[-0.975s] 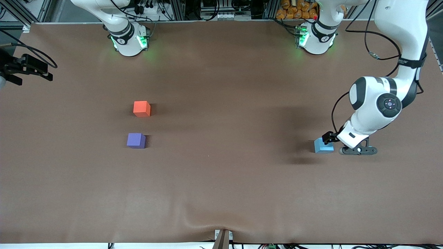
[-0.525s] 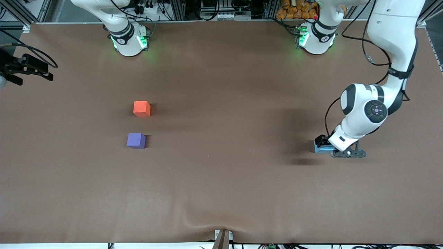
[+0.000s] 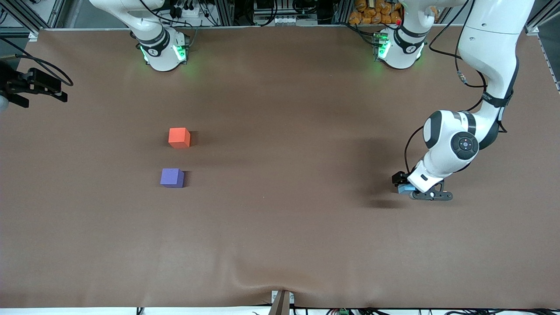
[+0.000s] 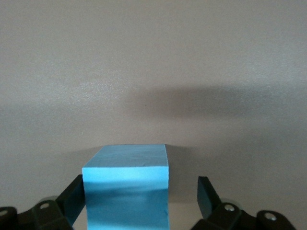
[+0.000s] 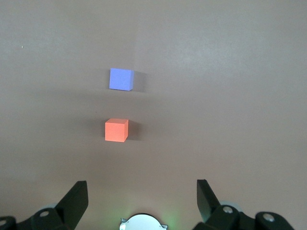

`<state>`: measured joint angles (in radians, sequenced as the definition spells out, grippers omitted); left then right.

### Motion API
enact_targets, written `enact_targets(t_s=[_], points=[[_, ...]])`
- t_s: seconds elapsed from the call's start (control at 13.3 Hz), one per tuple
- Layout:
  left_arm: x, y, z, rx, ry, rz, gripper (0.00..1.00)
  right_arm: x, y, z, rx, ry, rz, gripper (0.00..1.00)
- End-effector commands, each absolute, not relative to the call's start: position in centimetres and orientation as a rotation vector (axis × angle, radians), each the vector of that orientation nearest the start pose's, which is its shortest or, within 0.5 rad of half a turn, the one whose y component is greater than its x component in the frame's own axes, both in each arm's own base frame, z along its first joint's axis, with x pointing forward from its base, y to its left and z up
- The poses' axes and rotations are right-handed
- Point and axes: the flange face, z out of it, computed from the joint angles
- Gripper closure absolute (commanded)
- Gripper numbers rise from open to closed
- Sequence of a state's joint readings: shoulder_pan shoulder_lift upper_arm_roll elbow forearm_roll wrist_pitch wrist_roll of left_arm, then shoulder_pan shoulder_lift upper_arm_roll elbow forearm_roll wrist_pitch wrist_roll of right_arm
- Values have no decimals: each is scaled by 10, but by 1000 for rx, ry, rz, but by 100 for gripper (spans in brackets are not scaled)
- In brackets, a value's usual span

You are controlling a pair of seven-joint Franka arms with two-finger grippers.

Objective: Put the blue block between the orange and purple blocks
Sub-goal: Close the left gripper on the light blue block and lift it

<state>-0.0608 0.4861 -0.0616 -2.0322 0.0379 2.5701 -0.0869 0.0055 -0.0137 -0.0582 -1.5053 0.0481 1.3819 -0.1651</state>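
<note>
Table point(image 3: 280, 227), brown cloth cover, with 3 cubes and 2 arms. Blue block point(image 3: 406, 188) lies on the cloth toward the left arm's end of the table, well apart from the other 2 cubes. Left gripper point(image 3: 411, 189) is down at the block; in the left wrist view its fingers point(image 4: 207, 195) are spread, with the blue block point(image 4: 127, 189) between them, 1 finger just beside the block's side and the other standing clear of it. Whether the closer finger touches the block cannot be told.

Orange block point(image 3: 179, 138) and purple block point(image 3: 172, 178) lie toward the right arm's end of the table, near each other with a bare gap between them, the purple block nearer the front camera. In the right wrist view both cubes, orange point(image 5: 116, 130) and purple point(image 5: 121, 79), appear below the right gripper point(image 5: 141, 201), whose fingers are spread with nothing between them. The right arm waits, raised over the table.
</note>
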Motion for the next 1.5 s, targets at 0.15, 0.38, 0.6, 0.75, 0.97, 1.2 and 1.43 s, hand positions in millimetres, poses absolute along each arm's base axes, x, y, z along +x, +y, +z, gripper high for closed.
enact_targets(t_s=[0.15,0.38,0.6,0.75,0.97,1.2,1.43], points=[[601,-72,204,-3148,100,-100,27,530,-21,649,-3060,-194,168,0],[600,-76,202,-3141,131,-89,100,529,-23,649,-3059,-190,175,0],[599,-107,215,-3157,200,-89,100,529,-22,649,-3061,-192,173,0],[607,-148,236,-3175,279,-74,100,529,-20,650,-3061,-196,173,0],[615,-233,268,-3168,447,-65,100,530,-20,649,-3061,-196,171,0],[608,-329,269,-3168,602,-93,100,530,-22,650,-3060,-190,168,0],[585,-432,250,-3183,696,-119,100,530,-19,651,-3062,-199,164,0]])
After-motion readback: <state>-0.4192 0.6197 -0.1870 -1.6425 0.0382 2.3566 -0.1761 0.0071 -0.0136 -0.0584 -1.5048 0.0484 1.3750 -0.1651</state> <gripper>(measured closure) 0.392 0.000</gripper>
